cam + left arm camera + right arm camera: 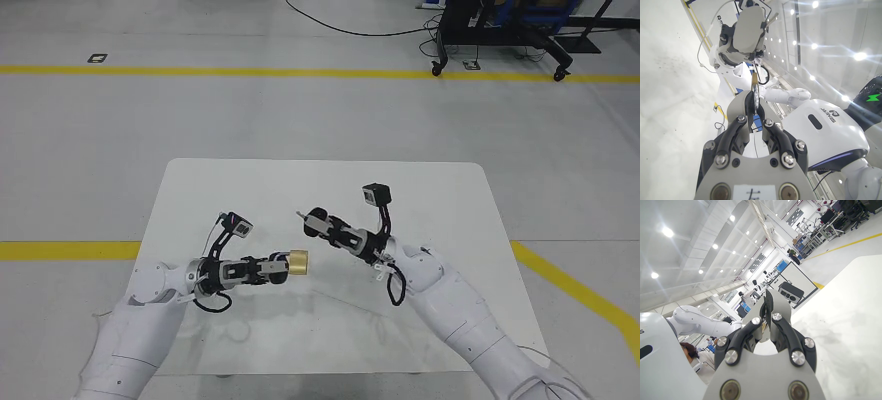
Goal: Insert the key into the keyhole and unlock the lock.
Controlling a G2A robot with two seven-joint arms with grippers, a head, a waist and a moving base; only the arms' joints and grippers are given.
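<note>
In the top view my left gripper (278, 267) is shut on a brass padlock (298, 262), held well above the white table (430, 200) near its middle. The left wrist view shows the fingers clamped on the silver shackle (755, 98), with the brass body (754, 80) pointing away. My right gripper (316, 222) is shut on a thin metal key (301, 215), just beyond the padlock and apart from it. The key (773, 18) sticks out forward from that gripper (763, 26). In the right wrist view the fingertips (770, 298) are pressed together.
Both arms come in from the table's near edge. A black wheeled cart (500, 30) and a cable lie on the floor behind the table, past a yellow line (200, 70). A black camera sits on my left arm's wrist.
</note>
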